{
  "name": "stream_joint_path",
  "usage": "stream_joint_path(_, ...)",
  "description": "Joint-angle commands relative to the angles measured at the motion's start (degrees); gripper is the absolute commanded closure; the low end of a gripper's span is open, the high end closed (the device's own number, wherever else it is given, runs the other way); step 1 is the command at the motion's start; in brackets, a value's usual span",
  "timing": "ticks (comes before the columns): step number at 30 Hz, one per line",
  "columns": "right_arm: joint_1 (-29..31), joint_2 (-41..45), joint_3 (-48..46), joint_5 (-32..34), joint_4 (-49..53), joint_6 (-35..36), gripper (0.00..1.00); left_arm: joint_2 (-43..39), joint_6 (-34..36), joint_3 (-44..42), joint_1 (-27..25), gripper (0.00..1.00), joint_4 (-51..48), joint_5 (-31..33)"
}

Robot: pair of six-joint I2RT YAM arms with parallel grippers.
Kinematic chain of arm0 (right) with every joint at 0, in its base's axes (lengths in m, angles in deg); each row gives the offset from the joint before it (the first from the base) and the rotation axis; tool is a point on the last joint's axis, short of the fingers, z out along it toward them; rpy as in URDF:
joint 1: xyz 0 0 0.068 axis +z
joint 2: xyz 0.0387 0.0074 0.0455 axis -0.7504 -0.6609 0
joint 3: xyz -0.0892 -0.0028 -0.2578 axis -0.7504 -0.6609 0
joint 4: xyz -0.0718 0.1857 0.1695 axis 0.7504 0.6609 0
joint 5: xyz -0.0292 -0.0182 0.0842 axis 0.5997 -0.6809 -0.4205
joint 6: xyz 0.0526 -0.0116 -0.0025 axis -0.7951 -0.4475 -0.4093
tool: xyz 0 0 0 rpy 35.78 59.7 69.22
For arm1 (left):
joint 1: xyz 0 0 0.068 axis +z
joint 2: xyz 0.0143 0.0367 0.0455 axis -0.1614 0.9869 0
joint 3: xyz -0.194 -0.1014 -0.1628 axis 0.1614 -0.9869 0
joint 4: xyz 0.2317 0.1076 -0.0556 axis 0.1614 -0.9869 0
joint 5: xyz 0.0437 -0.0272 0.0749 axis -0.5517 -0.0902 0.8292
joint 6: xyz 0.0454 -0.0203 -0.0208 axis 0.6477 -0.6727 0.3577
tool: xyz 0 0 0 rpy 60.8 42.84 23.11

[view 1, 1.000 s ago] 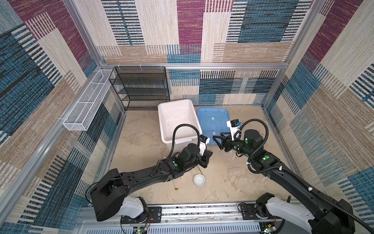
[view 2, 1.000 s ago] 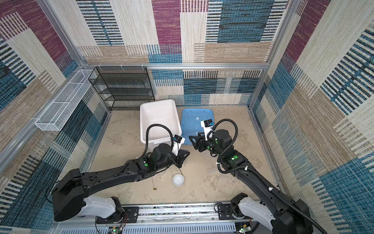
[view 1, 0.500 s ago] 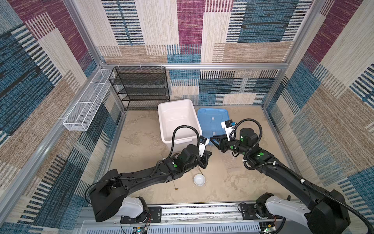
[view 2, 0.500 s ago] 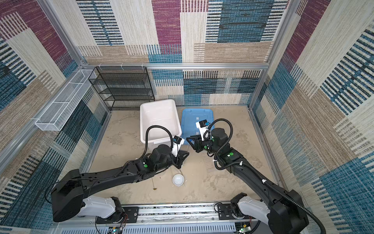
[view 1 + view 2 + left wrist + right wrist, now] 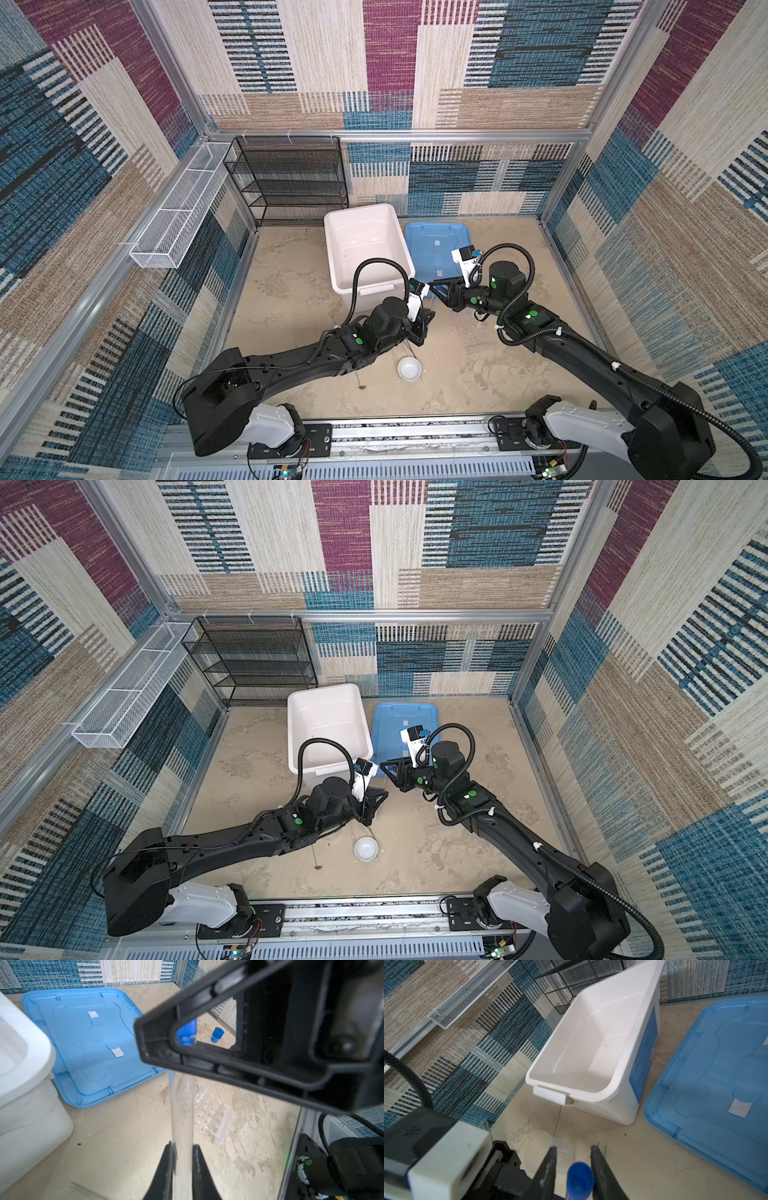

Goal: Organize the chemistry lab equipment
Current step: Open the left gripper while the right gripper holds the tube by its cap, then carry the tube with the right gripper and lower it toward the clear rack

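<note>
My left arm [image 5: 291, 365] lies stretched low and my right arm [image 5: 582, 353] bends in to meet it nose to nose. The left pincer [image 5: 183, 1147] is clamped on a smooth, clear test tube [image 5: 182, 1109] whose long axis runs straight out past the tips. Its blue cap [image 5: 580, 1176] sits between the fingers of the right pincer [image 5: 573, 1148], which are set narrowly around it. I cannot tell whether they grip.
</note>
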Motion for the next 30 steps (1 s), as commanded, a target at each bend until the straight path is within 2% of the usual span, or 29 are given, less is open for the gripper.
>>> stream_joint_path(1,0.0,0.3,-0.1,-0.4,-2.6,-1.5,0.74,-0.2,1.0,-0.3,-0.1,0.86,2.2,0.8)
stream_joint_path(9,0.0,-0.6,-0.1,-3.9,-3.2,-2.9,0.78,-0.2,1.3,-0.5,-0.1,0.86,2.5,1.3)
stream_joint_path(18,-0.1,-0.7,0.0,-2.7,-2.4,-3.1,0.84,-0.1,0.8,-0.6,-0.2,0.85,2.9,1.4)
stream_joint_path(19,-0.1,-0.5,-0.1,-2.7,-2.7,-3.2,0.84,0.0,0.7,-0.6,-0.1,0.82,2.9,1.2)
stream_joint_path(23,-0.1,0.9,-1.0,0.1,-3.1,-2.3,0.86,-0.2,0.7,-0.8,-0.1,0.53,3.5,-0.1)
stream_joint_path(27,-0.1,2.1,-1.6,1.7,-3.0,-0.9,0.87,-0.1,-0.4,-0.7,-0.1,0.39,4.1,-0.6)
stream_joint_path(30,-0.1,3.6,-2.0,4.2,-2.2,0.8,0.88,-0.5,-1.9,-0.6,-0.1,0.14,4.6,-1.2)
